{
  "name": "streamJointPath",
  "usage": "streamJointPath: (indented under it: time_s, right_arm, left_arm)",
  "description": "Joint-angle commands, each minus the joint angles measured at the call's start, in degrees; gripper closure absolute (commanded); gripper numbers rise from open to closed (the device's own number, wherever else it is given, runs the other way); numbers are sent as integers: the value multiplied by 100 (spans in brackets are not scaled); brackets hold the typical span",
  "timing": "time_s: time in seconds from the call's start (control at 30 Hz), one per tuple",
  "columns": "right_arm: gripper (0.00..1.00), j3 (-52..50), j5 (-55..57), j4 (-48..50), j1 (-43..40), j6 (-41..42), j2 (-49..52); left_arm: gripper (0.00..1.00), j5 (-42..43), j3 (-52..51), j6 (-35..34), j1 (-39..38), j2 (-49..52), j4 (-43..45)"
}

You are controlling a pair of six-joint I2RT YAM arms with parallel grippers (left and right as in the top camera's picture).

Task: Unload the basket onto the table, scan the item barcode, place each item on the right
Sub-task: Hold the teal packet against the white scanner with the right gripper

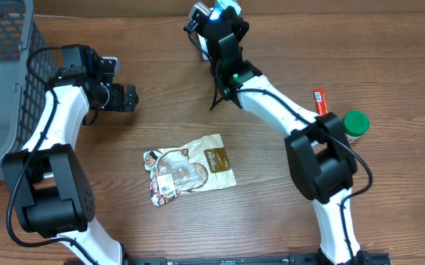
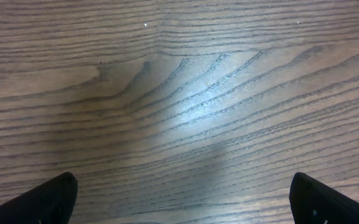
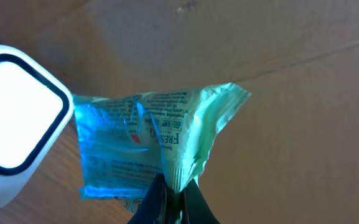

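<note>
My right gripper (image 3: 174, 188) is shut on the crimped seam of a pale green printed packet (image 3: 160, 134). The packet is lit blue on its left side, where its printed face is turned toward a white scanner (image 3: 14, 127) with a dark-rimmed window. In the overhead view this gripper (image 1: 217, 16) is at the table's far edge, with the packet (image 1: 216, 10) showing as a bluish patch. My left gripper (image 1: 129, 98) hovers over bare wood beside the basket. Its fingers (image 2: 55, 196) stand wide apart, and the left gripper (image 2: 182, 194) is open with nothing between them.
A white snack bag (image 1: 190, 168) lies flat mid-table. A grey wire basket (image 1: 6, 81) fills the far left. A green-lidded bottle (image 1: 356, 124) and a small red packet (image 1: 320, 101) sit at the right, next to the right arm's elbow.
</note>
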Motion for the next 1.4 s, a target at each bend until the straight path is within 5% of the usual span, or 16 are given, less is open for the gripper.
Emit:
streamJointPath:
  time_s: [0.0,0.7,1.1,1.37]
  right_arm:
    - [96,98,313,345,68,-146,195]
    - [96,98,-376,1742,146,-741,962]
    - [96,98,-463,1541,199,-699,1113]
    - [96,98,-437,564,284,-330,1113]
  left_arm:
    - [0,22,125,44,-42,-192,4]
    - [0,22,125,44,-42,-192,4]
    - [0,22,125,44,-42,-192,4]
    - [0,22,125,44,-42,-192,4]
